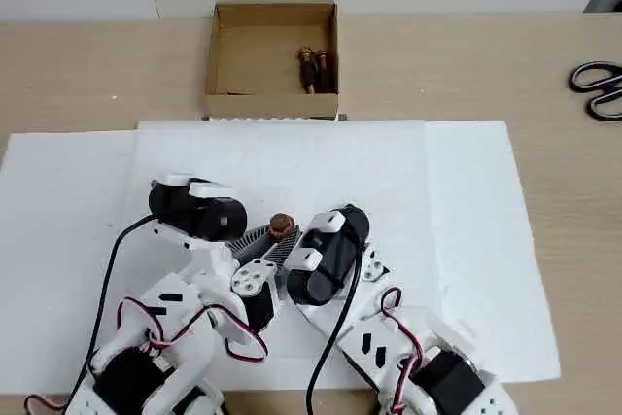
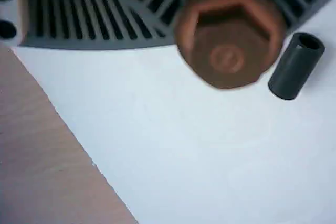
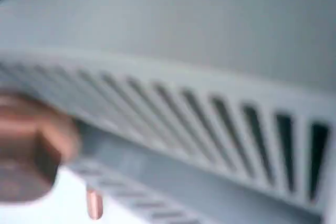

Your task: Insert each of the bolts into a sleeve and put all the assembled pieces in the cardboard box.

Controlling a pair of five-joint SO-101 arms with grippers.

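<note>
Sitting at the far side, slightly left of centre, the cardboard box holds assembled pieces. Near the middle of the white sheet, the left pincer pinches the copper bolt. A black sleeve lies loose just beside the bolt. The right pincer presses in from the right; I cannot tell whether it is spread.

The bolt is hiding its shank between the two arms, and its head is blurring in both wrist views. Well right of the bolt, the scissors are running off the picture's edge. Beyond the bolt, the pieces in the cardboard box are showing too small to count.
</note>
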